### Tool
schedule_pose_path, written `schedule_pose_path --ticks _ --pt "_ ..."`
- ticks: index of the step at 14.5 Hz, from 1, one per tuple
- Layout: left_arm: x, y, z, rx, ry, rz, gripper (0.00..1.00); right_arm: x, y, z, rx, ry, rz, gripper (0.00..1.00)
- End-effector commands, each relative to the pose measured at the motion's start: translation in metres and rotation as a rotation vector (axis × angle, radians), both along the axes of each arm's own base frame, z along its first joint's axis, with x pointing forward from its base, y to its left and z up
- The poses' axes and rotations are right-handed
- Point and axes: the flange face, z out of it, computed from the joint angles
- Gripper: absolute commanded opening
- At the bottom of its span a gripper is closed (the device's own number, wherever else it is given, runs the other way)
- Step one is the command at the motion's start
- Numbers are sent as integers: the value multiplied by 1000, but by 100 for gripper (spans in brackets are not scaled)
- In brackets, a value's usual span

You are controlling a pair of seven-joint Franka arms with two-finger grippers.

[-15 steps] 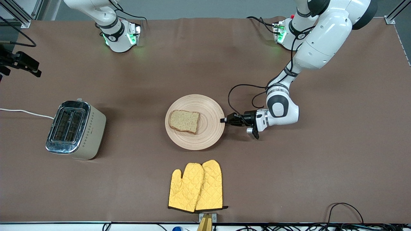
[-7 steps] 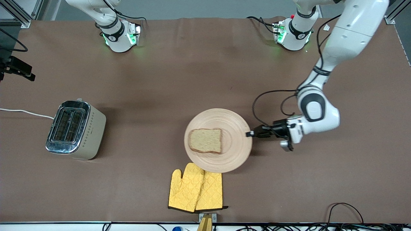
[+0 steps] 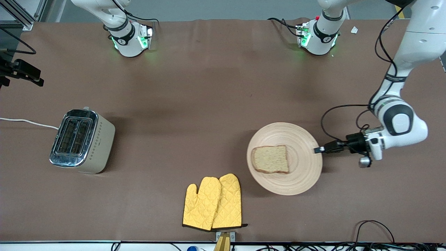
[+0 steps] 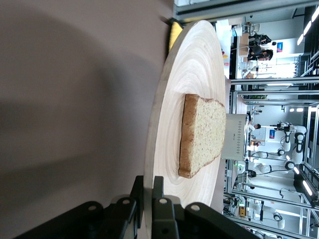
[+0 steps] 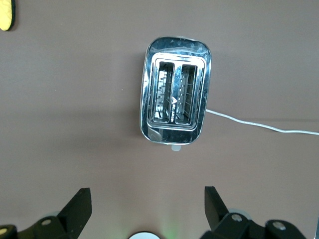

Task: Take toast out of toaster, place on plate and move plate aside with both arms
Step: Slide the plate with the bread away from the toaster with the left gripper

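The round pale wooden plate [image 3: 300,174] is held by its rim a little above the brown table, toward the left arm's end. The toast [image 3: 271,159] lies flat on it, near its middle. My left gripper [image 3: 318,150] is shut on the plate's rim at the edge toward the left arm's end. In the left wrist view its fingers [image 4: 158,185] pinch the plate [image 4: 187,64] edge, one above and one below, with the toast [image 4: 202,132] just past them. My right gripper [image 5: 146,196] hangs open high over the toaster, with nothing between its fingers.
The steel-topped toaster [image 3: 82,141] stands toward the right arm's end, both slots showing no bread [image 5: 175,102], its white cord [image 3: 28,122] running off the table. A pair of yellow oven mitts [image 3: 212,202] lies near the table's front edge, beside the plate.
My left gripper has carried the plate with the toast from the table's middle toward the left arm's end, past the mitts. The right gripper has hardly shifted.
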Motion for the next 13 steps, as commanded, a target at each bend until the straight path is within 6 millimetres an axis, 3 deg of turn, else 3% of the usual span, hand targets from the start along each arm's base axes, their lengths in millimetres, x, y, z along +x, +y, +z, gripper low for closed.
schedule_pose_path --ticks 1,3,5,7,13 --pt "0 67 -3 -20 9 -11 1 -2 5 2 1 15 13 100" --pt "-16 126 -17 -7 23 39 1 -2 10 2 2 16 19 100" --pt "-17 154 -27 7 9 58 1 -3 26 5 -4 18 47 100" --pt "-23 182 -48 16 12 74 1 -4 25 5 -1 19 46 100" --pt "-31 180 -75 -11 45 76 1 -2 24 5 -7 12 45 100"
